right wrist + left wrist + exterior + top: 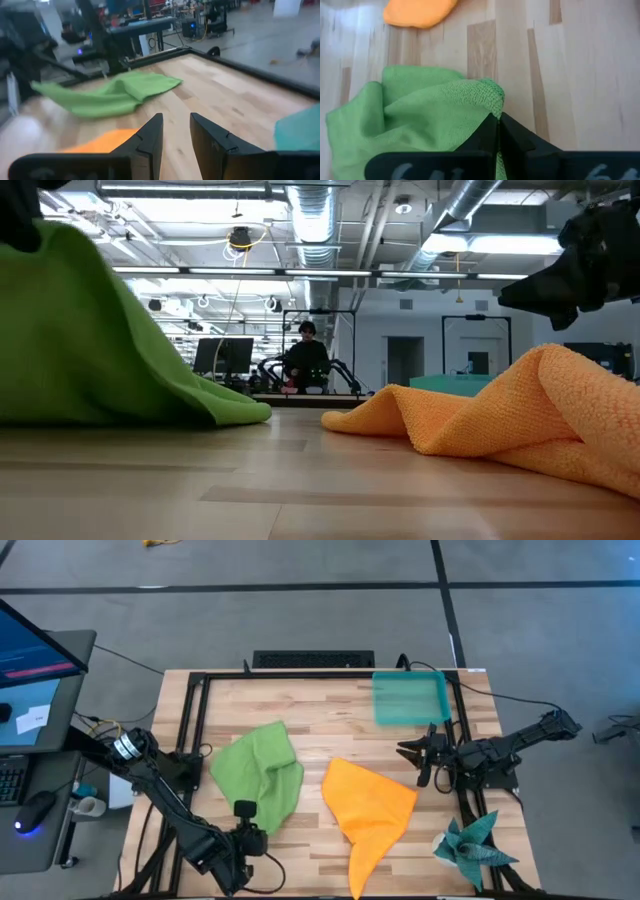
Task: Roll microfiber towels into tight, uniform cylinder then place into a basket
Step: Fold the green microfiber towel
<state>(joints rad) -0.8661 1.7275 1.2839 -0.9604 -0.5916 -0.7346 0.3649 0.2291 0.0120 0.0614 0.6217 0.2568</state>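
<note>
The lime green towel (258, 775) lies crumpled on the table's left half; it also shows in the low view (90, 350). My left gripper (248, 815) is at the towel's near end and shut on it. The orange towel (365, 805) lies crumpled at the middle, tapering toward the near edge. My right gripper (415, 755) is open and empty, hovering just right of the orange towel's far corner; it also shows in its wrist view (176, 135). The teal-green basket (410, 698) stands empty at the far right. My left gripper pinches a hemmed fold at the green towel's near end (492, 102) between its two shut fingers, slanting down from above. That end is raised off the table (40, 250). The rest of the towel slopes down slack and lies on the wood (220, 410).
A dark teal spiky plant stands at the near right corner. A black frame rail (300, 675) runs round the table. A person (305, 355) sits at a desk far behind the table. Bare wood lies between the two towels and before the basket.
</note>
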